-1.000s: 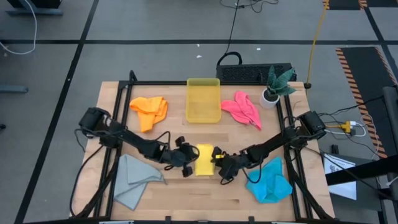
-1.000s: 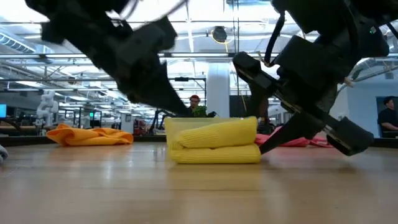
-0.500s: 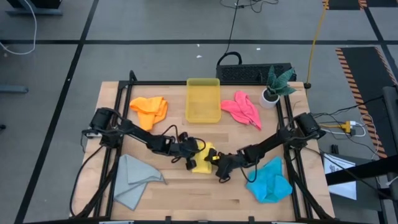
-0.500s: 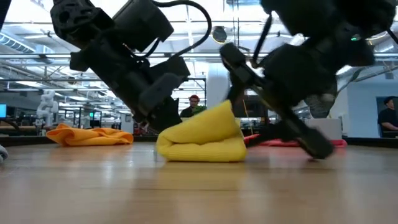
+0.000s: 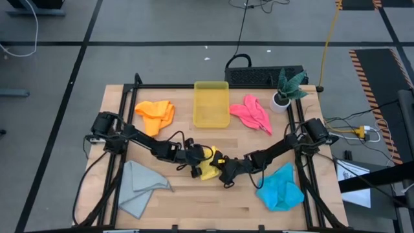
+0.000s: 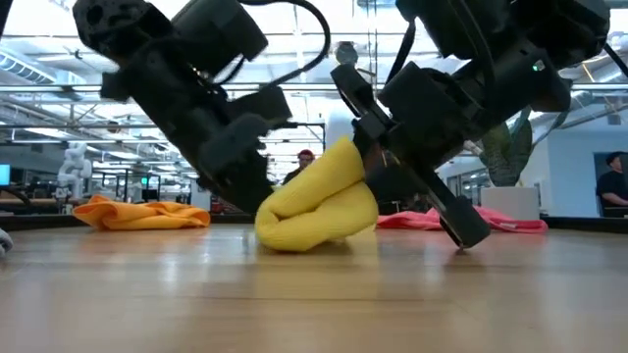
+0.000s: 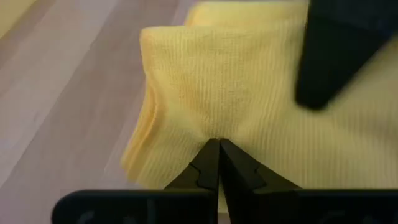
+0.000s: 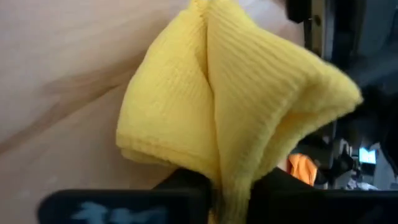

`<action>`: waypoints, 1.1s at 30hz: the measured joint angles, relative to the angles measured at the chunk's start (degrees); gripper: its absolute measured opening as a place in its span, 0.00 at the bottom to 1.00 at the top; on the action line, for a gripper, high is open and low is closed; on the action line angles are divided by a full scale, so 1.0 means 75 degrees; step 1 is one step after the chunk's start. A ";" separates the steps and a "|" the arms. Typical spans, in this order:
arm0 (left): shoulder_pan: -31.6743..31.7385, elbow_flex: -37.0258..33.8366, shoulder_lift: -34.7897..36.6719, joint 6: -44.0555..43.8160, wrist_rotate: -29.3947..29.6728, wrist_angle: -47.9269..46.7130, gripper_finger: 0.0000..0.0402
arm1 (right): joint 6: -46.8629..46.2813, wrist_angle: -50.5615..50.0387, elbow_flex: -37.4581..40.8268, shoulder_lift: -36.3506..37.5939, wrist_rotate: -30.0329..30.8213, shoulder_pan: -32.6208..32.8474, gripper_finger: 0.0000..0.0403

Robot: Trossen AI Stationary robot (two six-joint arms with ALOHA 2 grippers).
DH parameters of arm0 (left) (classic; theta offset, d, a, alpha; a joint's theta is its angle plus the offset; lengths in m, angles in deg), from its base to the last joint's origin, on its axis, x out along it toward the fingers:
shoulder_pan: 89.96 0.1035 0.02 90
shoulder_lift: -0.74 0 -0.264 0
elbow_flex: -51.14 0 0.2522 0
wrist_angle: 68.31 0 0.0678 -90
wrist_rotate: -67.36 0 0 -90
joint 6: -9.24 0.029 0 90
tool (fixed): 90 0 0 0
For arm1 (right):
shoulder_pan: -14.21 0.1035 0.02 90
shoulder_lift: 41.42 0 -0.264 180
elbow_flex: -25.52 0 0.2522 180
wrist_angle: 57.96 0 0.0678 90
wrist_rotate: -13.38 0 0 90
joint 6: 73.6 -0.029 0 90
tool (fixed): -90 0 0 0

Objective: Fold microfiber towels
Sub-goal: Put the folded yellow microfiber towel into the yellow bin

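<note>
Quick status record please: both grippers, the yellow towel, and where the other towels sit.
left gripper: shut on yellow towel, table centre
right gripper: shut on yellow towel's other side
yellow towel: folded, bunched and tilted up between both grippers, lower edge on table
orange towel: crumpled, far left
pink towel: crumpled, far right
grey towel: loose, near left
blue towel: crumpled, near right
yellow bin: far centre

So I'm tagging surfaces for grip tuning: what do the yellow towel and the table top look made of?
The yellow towel looks like soft ribbed knit cloth, matte: fine parallel ridges show, and it bunches where pinched. The table top looks like pale wood planks with a smooth, slightly glossy finish: grain lines and faint reflections show, though laminate can't be excluded.
</note>
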 joint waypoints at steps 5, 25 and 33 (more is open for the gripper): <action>-0.0057 -0.0013 0.0885 -0.0154 0.0214 -0.1370 0.01 | -0.0216 -0.0157 0.0007 0.0299 0.0184 0.0364 0.03; -0.1049 -0.0023 0.1854 -0.1307 0.3250 -0.3808 0.04 | 0.2508 -0.0093 0.0029 0.2997 -0.0773 -0.2506 0.02; -0.0127 -0.0023 0.1907 0.0140 0.3009 -0.3345 0.03 | 0.2760 0.0245 -0.0449 0.2345 -0.3397 -0.5163 0.02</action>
